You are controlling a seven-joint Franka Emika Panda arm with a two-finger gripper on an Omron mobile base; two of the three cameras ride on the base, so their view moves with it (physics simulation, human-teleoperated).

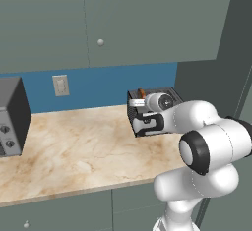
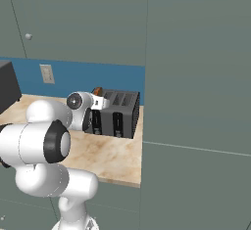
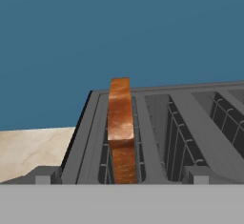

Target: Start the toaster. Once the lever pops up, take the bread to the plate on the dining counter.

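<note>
The dark grey toaster [image 1: 171,95] [image 2: 120,117] [image 3: 157,123] stands at the right end of a marbled counter against the blue wall. An orange-brown slice of bread [image 1: 141,93] [image 2: 97,91] [image 3: 120,118] stands upright in its leftmost slot, with the top sticking out. My gripper [image 1: 139,103] [image 2: 101,102] [image 3: 121,178] hovers at the toaster's front top edge, pointing over the slots. It is open. Its fingertips [image 3: 45,175] stand wide apart on either side of the bread's slot, with nothing held. The plate and the dining counter are out of view.
A grey oven box with round knobs [image 1: 10,119] [image 2: 7,84] sits at the counter's left end. A wall outlet [image 1: 61,85] [image 2: 47,73] is on the blue wall. Upper cabinets [image 1: 98,18] hang overhead. A tall grey cabinet wall [image 2: 196,102] rises right beside the toaster.
</note>
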